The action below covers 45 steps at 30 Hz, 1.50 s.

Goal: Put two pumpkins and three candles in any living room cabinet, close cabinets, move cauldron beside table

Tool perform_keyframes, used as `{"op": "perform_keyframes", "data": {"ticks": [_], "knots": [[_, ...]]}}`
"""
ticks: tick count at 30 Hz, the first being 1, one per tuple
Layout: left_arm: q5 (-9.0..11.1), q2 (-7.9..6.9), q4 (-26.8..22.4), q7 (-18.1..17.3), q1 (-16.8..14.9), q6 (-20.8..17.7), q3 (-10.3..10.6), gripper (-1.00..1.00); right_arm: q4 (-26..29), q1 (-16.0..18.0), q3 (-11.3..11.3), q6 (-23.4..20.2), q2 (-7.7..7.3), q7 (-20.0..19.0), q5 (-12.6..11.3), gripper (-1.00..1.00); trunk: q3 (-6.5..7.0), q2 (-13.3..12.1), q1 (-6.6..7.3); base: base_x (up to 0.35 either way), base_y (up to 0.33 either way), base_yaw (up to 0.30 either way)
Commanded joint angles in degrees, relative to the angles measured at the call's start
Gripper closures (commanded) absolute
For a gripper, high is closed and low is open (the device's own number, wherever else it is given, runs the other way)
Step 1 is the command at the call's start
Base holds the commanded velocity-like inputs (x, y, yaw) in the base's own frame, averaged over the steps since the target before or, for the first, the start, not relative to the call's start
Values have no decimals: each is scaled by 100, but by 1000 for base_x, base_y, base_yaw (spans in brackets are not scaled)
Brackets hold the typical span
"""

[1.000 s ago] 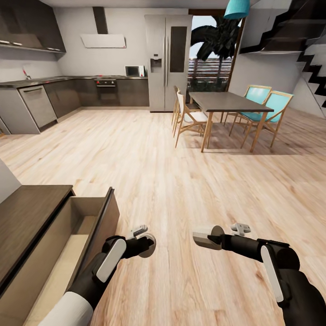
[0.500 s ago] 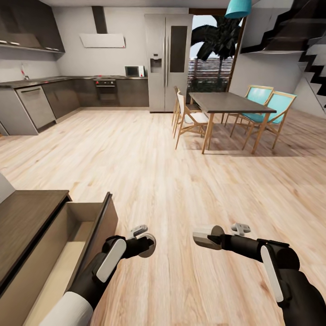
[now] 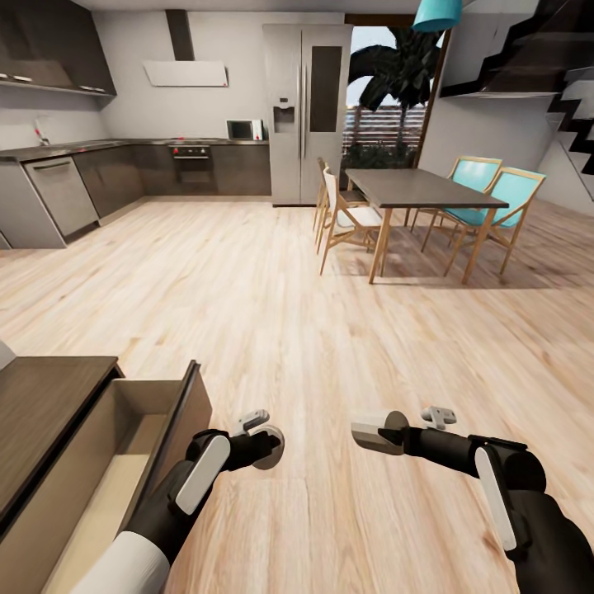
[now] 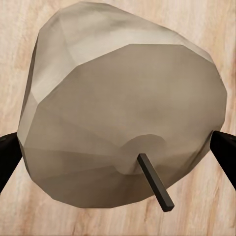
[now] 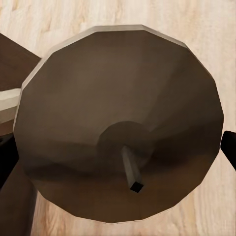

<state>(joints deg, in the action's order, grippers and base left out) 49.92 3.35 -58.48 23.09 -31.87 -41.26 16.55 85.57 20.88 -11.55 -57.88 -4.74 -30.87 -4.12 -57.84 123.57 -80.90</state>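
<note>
My left gripper (image 3: 269, 446) is shut on a short white candle (image 4: 123, 108), whose dark wick points at the wrist camera; dark fingertips (image 4: 225, 150) press its sides. In my right gripper (image 3: 377, 432) sits a second candle (image 5: 118, 118), seen end-on with its wick, and that gripper is shut on it. Both hands hover low over the wood floor. The dark-brown cabinet (image 3: 41, 408) stands at the lower left of the head view, just left of my left arm. Its drawer (image 3: 161, 412) is pulled out, and what shows of its pale beige inside is bare. Pumpkins and cauldron are out of view.
A dining table (image 3: 421, 188) with wooden and teal chairs (image 3: 483, 198) stands ahead to the right. A steel fridge (image 3: 307, 111) and dark grey kitchen units (image 3: 124, 169) line the far wall. Stairs (image 3: 569, 82) rise at the far right. Open plank floor (image 3: 272, 305) lies between.
The whole head view has shifted a little, so the cabinet sits lower and further left in the picture. Both arms keep their pose, each with its candle.
</note>
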Motion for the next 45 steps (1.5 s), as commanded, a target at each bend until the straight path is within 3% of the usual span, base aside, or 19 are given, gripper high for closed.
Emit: {"op": "perform_keyframes", "data": {"ticks": [1,27,45], "knots": [[62,-1,-7,55,-3,-5,9,100,3,4,-5,-39,0,10,-45,100,-5,2,-1,152,0,0],[62,-1,-7,55,-3,-5,23,100,4,4,-5,-47,0,2,-45,100,-5,2,-1,161,0,0],[62,7,-6,55,-3,-5,23,100,3,4,-5,-54,0,-30,-45,100,-5,2,-1,316,-30,-55]]}}
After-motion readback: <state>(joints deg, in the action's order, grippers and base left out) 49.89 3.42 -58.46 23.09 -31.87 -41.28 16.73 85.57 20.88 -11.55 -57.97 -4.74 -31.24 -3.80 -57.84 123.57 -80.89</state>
